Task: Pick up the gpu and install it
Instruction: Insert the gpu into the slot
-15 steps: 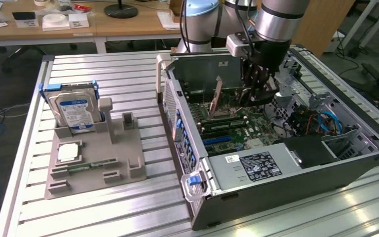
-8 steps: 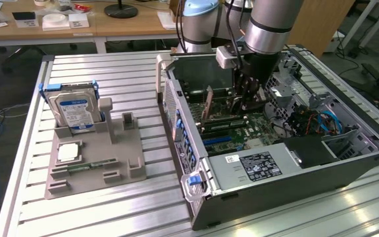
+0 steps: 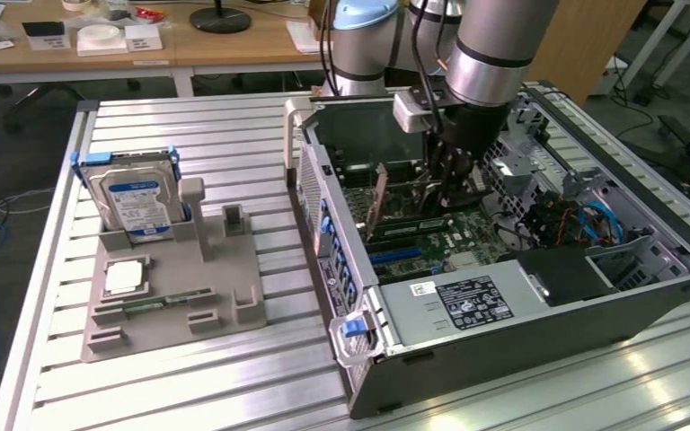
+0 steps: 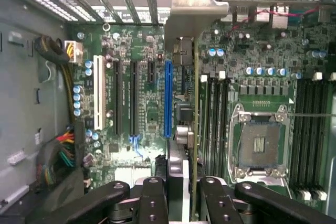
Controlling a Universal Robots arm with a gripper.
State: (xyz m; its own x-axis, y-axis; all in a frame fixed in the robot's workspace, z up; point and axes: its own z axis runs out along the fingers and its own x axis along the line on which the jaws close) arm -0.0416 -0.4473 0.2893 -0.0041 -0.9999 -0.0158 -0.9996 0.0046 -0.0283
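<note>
While the claw [image 4: 178, 192] is reaching down inside the open computer case [image 3: 489, 359], its fingers [image 4: 153, 198] are gripping the graphics card [image 4: 190, 103] edge-on. The card is hanging straight below the claw, its long axis running away toward the metal bracket [image 4: 191, 3], just beside the blue slot [image 4: 168, 98] on the motherboard [image 4: 131, 77].
</note>
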